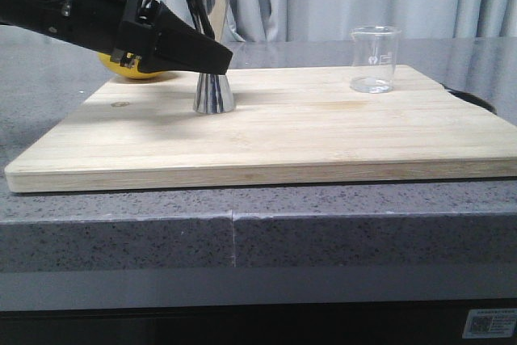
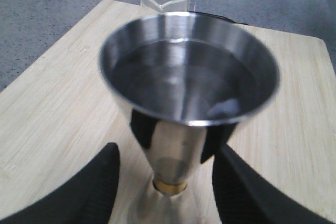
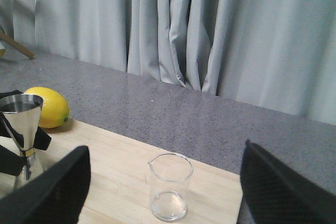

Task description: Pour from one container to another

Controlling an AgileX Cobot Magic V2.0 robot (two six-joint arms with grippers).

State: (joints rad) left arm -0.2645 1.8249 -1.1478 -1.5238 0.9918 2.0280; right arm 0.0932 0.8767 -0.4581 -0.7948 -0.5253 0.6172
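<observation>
Bamboo board on speckled counter

Left arm, upper left of the front view: matte black housing, angular blocky segments, small silver screws near the wrist joint. Left gripper: black, tapering wedge fingers with finely ribbed, possibly rubber surfaces. Right gripper fingers: black, rounded, similarly textured.

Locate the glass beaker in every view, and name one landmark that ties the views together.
Front view: glass beaker stands at the far right of the wooden board.
Left wrist view: beaker sits beyond the steel jigger, only its rim showing.
Right wrist view: beaker stands upright between the open right jaws.
Shared landmark: the steel jigger, seen in all three.
</observation>
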